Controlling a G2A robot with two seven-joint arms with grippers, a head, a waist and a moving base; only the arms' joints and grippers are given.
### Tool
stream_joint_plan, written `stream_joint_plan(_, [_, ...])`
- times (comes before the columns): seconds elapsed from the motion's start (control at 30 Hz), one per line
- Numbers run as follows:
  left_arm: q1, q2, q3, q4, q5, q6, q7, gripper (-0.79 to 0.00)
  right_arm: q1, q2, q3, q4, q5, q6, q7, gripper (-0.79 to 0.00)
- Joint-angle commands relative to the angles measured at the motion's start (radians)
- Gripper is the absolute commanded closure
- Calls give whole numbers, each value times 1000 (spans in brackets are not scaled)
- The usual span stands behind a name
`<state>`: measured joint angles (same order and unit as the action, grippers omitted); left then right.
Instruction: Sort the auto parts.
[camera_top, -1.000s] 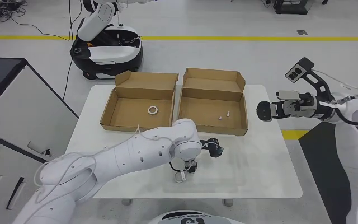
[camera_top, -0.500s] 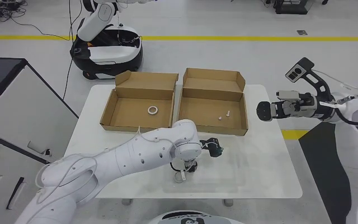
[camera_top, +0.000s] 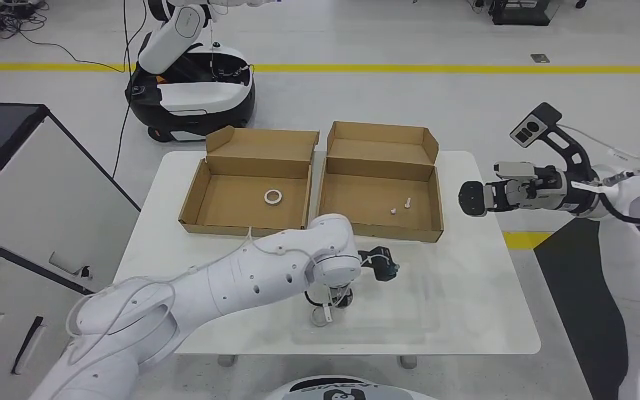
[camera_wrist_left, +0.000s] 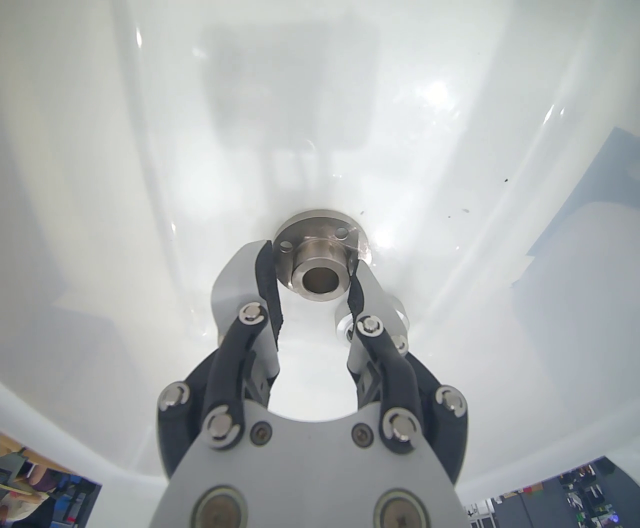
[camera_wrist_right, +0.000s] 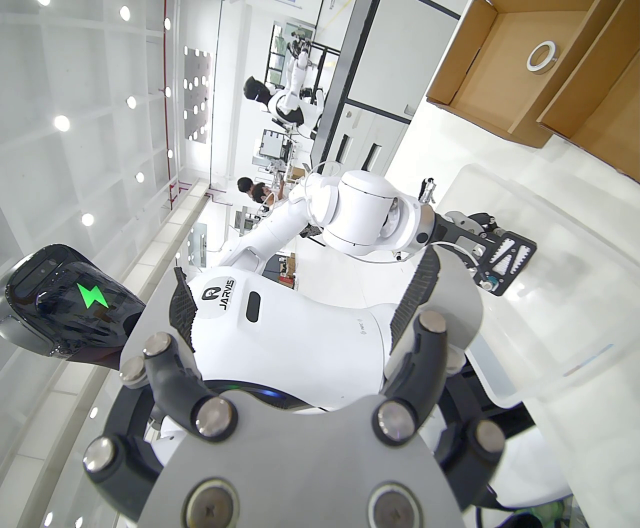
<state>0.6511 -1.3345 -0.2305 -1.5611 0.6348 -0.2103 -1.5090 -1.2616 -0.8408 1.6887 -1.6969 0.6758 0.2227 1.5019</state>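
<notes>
A metal flanged hub (camera_wrist_left: 320, 270) stands on the white table (camera_top: 450, 290) near its front edge, bore facing up. My left gripper (camera_wrist_left: 311, 280) points down over it, and its black pads (camera_wrist_left: 267, 285) are around the hub's barrel on both sides, but it is still closing and does not yet grip the hub. From above, the left gripper (camera_top: 325, 308) sits under the bent white wrist. My right gripper (camera_top: 468, 197) hangs in the air off the table's right edge, and its fingers (camera_wrist_right: 425, 280) are spread wide with nothing between them.
Two open cardboard boxes stand side by side at the back of the table. The left box (camera_top: 200, 200) holds a white ring (camera_top: 271, 196); the right box (camera_top: 345, 205) holds small white parts (camera_top: 400, 207). Another robot (camera_top: 190, 90) stands on the floor behind.
The left wrist has shifted very slightly over the hub. The right arm has not moved.
</notes>
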Motion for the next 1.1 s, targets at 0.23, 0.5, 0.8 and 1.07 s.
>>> stream_joint_plan(0.23, [11,-1,-8,2,5,-8,-15,-360,0,0,0,0,0,0,0,-785])
stream_joint_plan(0.5, [19,-6,-10,12,11,-14,-22,-342,0,0,0,0,0,0,0,-785])
stream_joint_plan(0.8, [25,-13,-15,20,22,-8,-27,0,0,0,0,0,0,0,0,-785])
stream_joint_plan(1.07, [-6,-13,-29,17,-13,9,-27,0,0,0,0,0,0,0,0,-785])
